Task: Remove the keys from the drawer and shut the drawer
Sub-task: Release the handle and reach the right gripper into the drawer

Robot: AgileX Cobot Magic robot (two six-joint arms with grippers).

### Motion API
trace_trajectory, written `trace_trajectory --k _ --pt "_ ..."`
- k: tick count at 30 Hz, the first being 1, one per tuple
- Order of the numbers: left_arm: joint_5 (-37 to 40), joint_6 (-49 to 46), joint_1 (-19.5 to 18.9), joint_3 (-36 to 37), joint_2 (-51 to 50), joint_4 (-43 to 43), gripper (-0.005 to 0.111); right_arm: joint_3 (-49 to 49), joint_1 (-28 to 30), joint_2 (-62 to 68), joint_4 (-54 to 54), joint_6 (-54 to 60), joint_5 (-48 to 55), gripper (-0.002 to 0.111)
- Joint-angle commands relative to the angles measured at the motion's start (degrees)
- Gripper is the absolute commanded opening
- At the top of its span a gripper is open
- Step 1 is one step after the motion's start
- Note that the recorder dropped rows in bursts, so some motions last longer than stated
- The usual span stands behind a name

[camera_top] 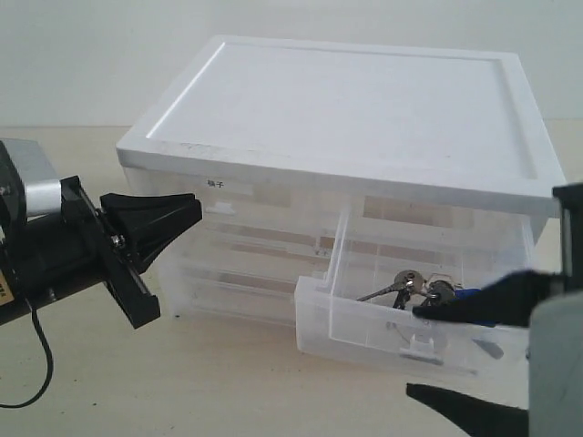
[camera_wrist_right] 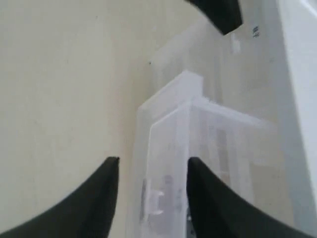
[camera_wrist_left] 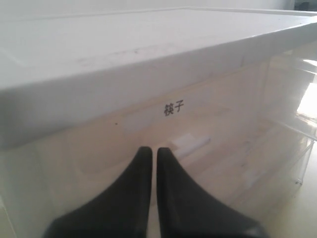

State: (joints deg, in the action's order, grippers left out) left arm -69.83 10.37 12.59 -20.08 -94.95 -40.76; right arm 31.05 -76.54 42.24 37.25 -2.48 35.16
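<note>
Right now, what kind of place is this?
Probably a robot test bench, not a home: a bare pale table against a blank wall, one clear drawer box with keys in its open drawer, and two black robot arms beside it.

Plain pale wall behind — a cream tabletop below, softly and evenly lit.

Glossy clear plastic drawer, shiny metal keys.
</note>
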Motion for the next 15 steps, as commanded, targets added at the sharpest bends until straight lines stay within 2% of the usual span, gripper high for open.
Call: trace_trajectory --k 1,3,4,8,12,15 --pt "-0.13 -0.37 0.16 -0.61 -0.16 2.42 0.005 7.56 0.00 -0.39 2.43 -14.35 2.96 0.046" --pt "-0.13 -0.37 0.16 -0.61 -0.16 2.42 0.005 10.29 0.00 0.58 9.36 -26.65 7.43 0.045" --pt "-0.13 -0.37 0.16 -0.61 -0.16 2.42 0.005 11.56 0.00 1.38 12.14 -29.33 11.21 0.045" --pt "-0.13 -0.07 0.16 -0.61 -0.16 2.42 0.005 15.56 0.00 7.76 13.44 -30.45 26.36 0.045" --pt "-0.13 -0.07 0.16 -0.61 -0.16 2.42 0.005 16.50 0.00 13.24 6.29 -27.09 24.67 0.045" --pt "-0.13 -0.07 0.16 -0.61 -0.16 2.30 0.005 16.50 0.65 16.56 5.16 -26.04 24.57 0.045"
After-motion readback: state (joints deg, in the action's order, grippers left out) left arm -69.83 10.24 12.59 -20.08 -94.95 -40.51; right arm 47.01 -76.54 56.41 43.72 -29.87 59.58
